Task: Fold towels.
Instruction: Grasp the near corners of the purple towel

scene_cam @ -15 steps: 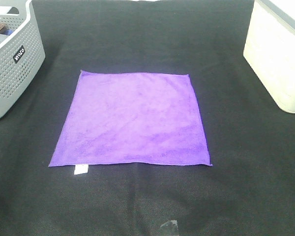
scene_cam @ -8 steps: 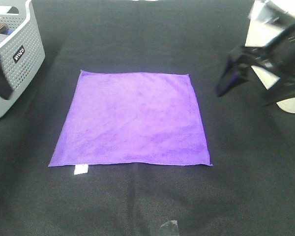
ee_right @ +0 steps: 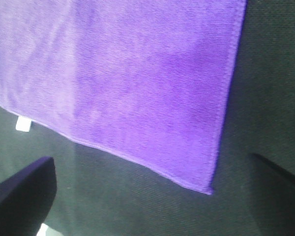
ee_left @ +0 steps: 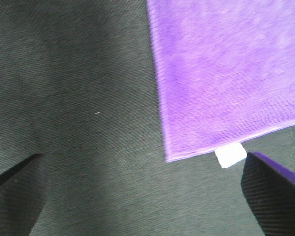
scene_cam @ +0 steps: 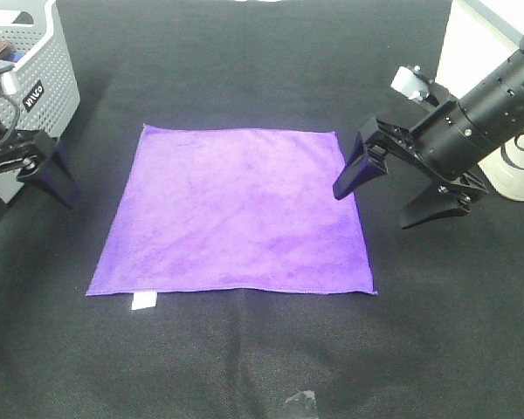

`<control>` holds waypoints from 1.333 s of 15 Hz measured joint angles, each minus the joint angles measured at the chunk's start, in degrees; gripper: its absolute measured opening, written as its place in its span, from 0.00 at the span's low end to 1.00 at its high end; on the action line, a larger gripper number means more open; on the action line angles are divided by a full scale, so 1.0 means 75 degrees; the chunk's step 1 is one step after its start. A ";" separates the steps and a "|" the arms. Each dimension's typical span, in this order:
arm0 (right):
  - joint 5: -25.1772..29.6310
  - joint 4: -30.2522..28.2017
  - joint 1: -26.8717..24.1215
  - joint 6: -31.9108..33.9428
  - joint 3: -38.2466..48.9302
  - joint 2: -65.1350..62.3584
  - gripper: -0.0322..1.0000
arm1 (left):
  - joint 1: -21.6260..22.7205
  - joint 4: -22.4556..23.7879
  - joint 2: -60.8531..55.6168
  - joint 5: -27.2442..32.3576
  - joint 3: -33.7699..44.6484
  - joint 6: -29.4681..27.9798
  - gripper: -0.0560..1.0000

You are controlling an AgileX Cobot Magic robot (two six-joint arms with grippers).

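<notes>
Both arms have come in since a second ago: left gripper (ee_left: 143, 162) at frame left by the grey basket (scene_cam: 26, 122), right gripper (scene_cam: 371, 211) at the towel's (scene_cam: 236, 209) right edge. Towel lies flat mid-frame, near-square, no clear long axis, tag (scene_cam: 143, 301) at its lower-left corner. Both jaws wide apart, holding nothing.

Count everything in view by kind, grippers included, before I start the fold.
purple towel: 1
grey perforated basket: 1
white bin: 1
grippers: 2, the left gripper and the right gripper, both open
Total: 5
</notes>
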 joint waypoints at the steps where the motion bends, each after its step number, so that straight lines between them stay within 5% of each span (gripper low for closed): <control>1: 0.0023 0.0015 0.0000 0.0000 0.0000 0.0000 0.96 | 0.0000 -0.0199 0.0061 0.0015 0.0000 0.0008 0.99; 6: -0.0122 -0.0199 0.0000 0.0000 0.0000 0.0413 0.95 | 0.0000 -0.1184 0.0665 0.0160 -0.0008 0.0527 0.99; 20: -0.0313 -0.0863 0.0008 0.0023 -0.0053 0.1245 0.94 | -0.0367 -0.1306 0.1711 -0.0374 -0.0008 0.0909 0.99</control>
